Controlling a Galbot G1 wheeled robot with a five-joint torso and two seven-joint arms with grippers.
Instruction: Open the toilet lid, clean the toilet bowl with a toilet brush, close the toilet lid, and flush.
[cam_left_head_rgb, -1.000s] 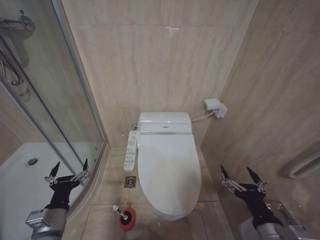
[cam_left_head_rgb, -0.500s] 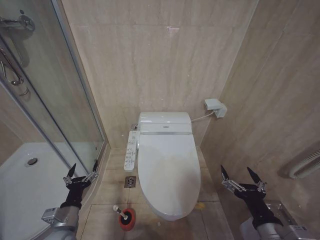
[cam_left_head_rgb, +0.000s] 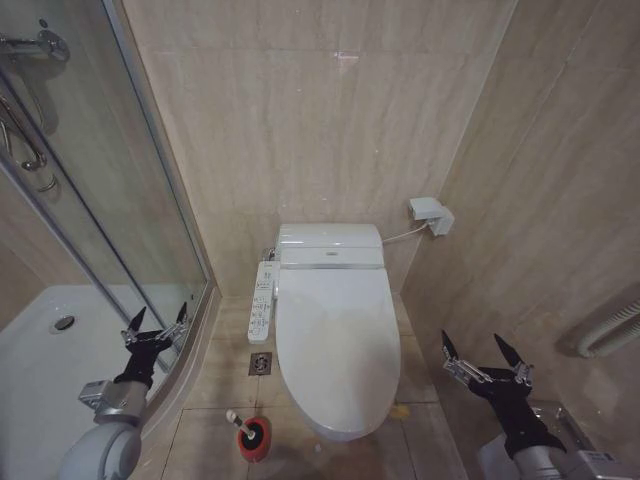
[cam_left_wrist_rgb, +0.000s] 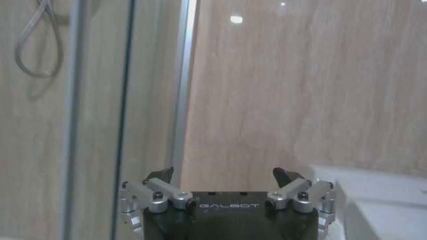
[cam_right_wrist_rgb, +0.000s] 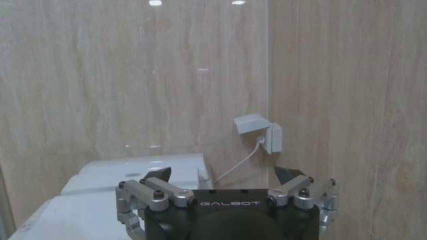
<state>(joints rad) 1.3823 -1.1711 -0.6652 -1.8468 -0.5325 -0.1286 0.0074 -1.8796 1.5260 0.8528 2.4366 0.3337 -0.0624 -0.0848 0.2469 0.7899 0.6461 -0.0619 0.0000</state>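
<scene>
White plastic is all I see of the toilet lid (cam_left_head_rgb: 334, 335): it lies flat and shut over the toilet bowl (cam_left_head_rgb: 340, 425), so I judge the first step, lifting it, not yet begun. My left gripper (cam_left_head_rgb: 156, 325) hangs with its fingers spread and nothing in them, close against the glass shower screen (cam_left_head_rgb: 110, 210) and well apart from the lid; my right gripper (cam_left_head_rgb: 484, 361) waits low by the right wall, likewise splayed and empty. On the floor just left of the bowl's front stands the toilet brush (cam_left_head_rgb: 243, 426) in its red holder (cam_left_head_rgb: 254, 438). What worries me is the left arm's path: swinging toward the lid from where it sits, it could clip the screen's frame or the remote panel (cam_left_head_rgb: 263, 301) mounted beside the seat (those buttons would take a knock badly). A smooth lid also offers little edge to catch, so a shallow approach may simply slide off.
</scene>
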